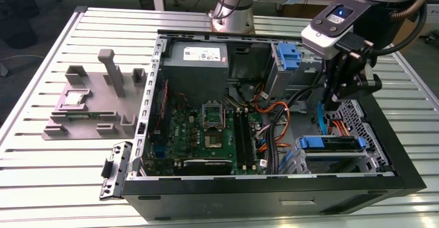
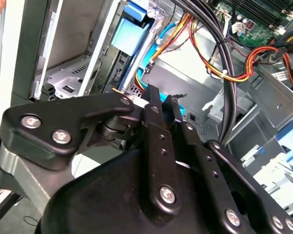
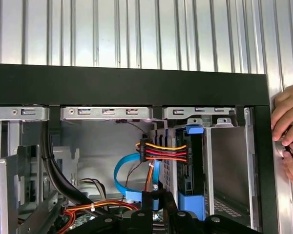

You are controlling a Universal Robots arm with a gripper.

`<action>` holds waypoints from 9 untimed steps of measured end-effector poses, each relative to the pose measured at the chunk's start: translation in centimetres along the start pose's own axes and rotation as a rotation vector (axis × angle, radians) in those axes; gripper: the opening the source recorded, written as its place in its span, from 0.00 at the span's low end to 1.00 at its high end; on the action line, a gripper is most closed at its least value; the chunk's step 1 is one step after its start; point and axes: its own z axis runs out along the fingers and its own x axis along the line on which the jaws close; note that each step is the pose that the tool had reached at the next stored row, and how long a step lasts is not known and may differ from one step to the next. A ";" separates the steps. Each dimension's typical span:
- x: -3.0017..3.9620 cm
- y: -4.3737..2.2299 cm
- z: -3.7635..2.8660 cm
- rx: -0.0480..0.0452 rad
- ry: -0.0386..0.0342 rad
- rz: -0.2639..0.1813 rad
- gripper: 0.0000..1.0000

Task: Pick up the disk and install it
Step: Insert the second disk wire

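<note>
We're looking down into an open computer case point(image 1: 274, 192) lying on a slatted metal table point(image 1: 61, 187), and the arm has its gripper point(image 1: 332, 105) hanging inside the case on the exterior view's right, over the drive cage. In the second wrist view the gripper point(image 2: 161, 100) shows its two black fingertips point(image 2: 153, 97) drawn close together with only a thin gap; we cannot make out anything between them, so whether they are fully together we cannot tell.

The disk point(image 1: 330, 144) sits in the drive cage near the front corner of the case, its blue carrier rail showing at both ends, just below the gripper in the exterior view. In the first wrist view the disk point(image 3: 193, 170) stands on edge in its slot, blue tab at one end, and a bundle of orange, red and yellow cables point(image 3: 161, 151) plugs in right beside it. A light blue flat cable point(image 3: 124, 178) loops nearby, crowding the space around the fingertips.

Around it we see the green motherboard point(image 1: 205, 130) in the middle of the case, the grey power supply point(image 1: 195, 58) behind it, and another blue bracket point(image 1: 288, 57) in the far bay. Off to the exterior view's left, a grey fixture point(image 1: 96, 105) rests on the table. A person's hand point(image 3: 288, 131) grips the case edge in the first wrist view.
</note>
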 end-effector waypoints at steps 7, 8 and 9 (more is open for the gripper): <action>0.10 -0.01 0.21 -0.0011 -0.0262 0.000 0.21; 0.11 0.00 0.23 -0.0013 -0.0306 0.000 0.22; 0.12 0.00 0.25 -0.0015 -0.0344 0.000 0.22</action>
